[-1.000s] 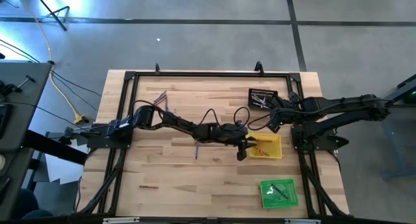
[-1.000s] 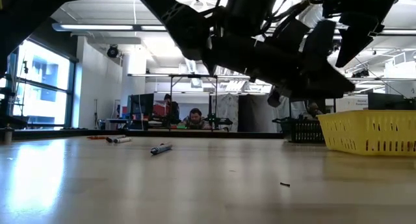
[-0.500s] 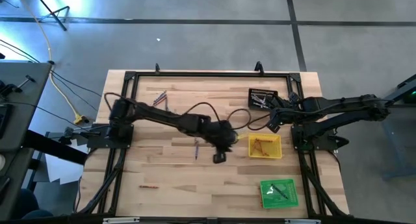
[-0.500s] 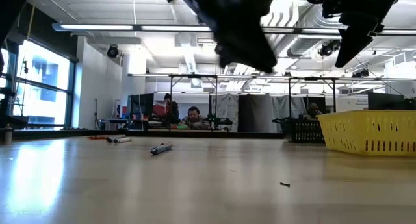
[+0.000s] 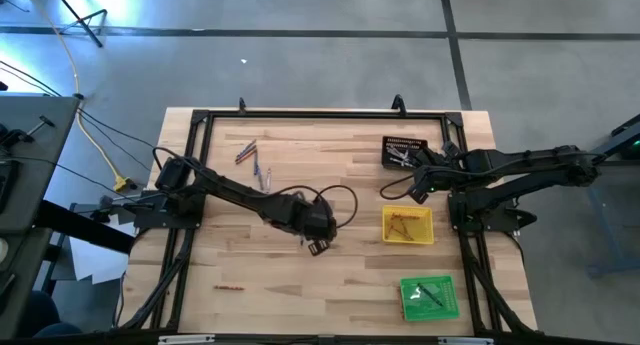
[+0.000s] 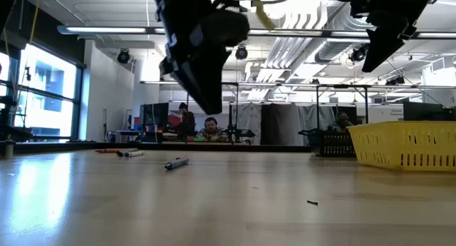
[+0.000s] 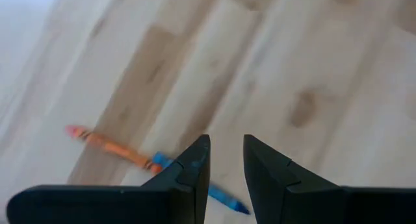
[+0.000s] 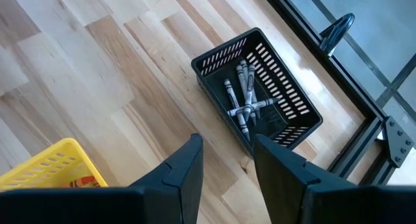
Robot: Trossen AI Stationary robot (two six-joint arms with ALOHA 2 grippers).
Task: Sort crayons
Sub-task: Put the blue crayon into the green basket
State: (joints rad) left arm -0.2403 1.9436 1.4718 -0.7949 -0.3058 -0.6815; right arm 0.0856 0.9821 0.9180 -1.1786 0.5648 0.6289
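Observation:
My left gripper (image 5: 320,247) hangs open above the middle of the table, fingers pointing steeply down, nothing between them (image 7: 226,141). Just below it an orange crayon (image 7: 110,146) and a blue crayon (image 7: 221,198) lie end to end on the wood. More loose crayons (image 5: 255,165) lie at the far left, and one orange-red crayon (image 5: 228,286) lies near the front left. My right gripper (image 5: 416,188) waits open between the black tray (image 8: 260,87) and the yellow tray (image 5: 408,225), holding nothing (image 8: 227,139).
The black tray (image 5: 404,151) holds grey crayons, the yellow tray holds orange ones, and the green tray (image 5: 430,297) at the near right holds dark ones. A black frame (image 5: 200,120) runs around the tabletop. A loose cable (image 5: 345,200) loops over my left arm.
My left gripper has gone from the yellow tray's left edge toward the table's left, to the middle of the table. It has tipped from nearly level to pointing steeply down. The crayons on the table have not moved.

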